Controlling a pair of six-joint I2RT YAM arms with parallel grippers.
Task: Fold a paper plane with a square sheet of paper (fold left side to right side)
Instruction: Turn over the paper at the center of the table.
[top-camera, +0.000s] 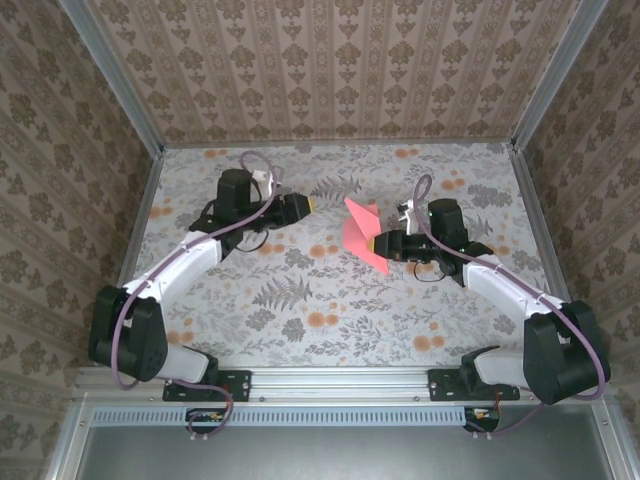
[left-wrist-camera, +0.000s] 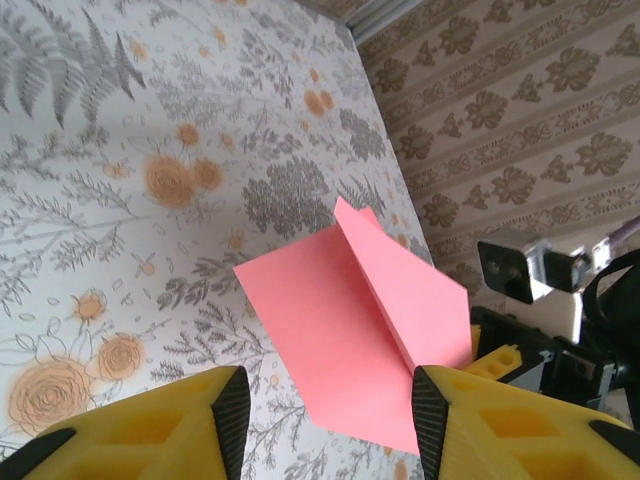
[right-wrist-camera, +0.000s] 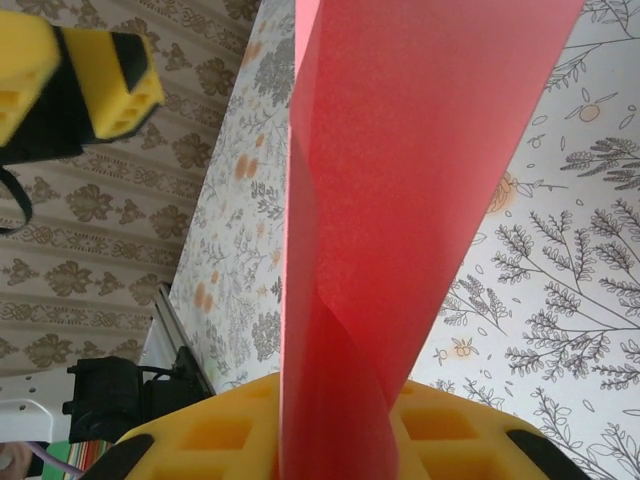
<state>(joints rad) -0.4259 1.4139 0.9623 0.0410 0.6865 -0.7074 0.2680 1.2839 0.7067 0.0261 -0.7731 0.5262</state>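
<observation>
Salmon paper (top-camera: 358, 230) in right claw (top-camera: 378, 245), long axis far-left to near-right.

Overhead from behind, wrist views close, paper (top-camera: 360, 236) shared

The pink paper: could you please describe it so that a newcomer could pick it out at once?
Above the flower-print table, look just right of centre, at the tip of the right gripper, which pinches it. The pink paper is a partly folded sheet with one flap raised along a crease. Unlike the small orange flower prints around it, it is plain, solid-coloured and straight-edged.
</observation>
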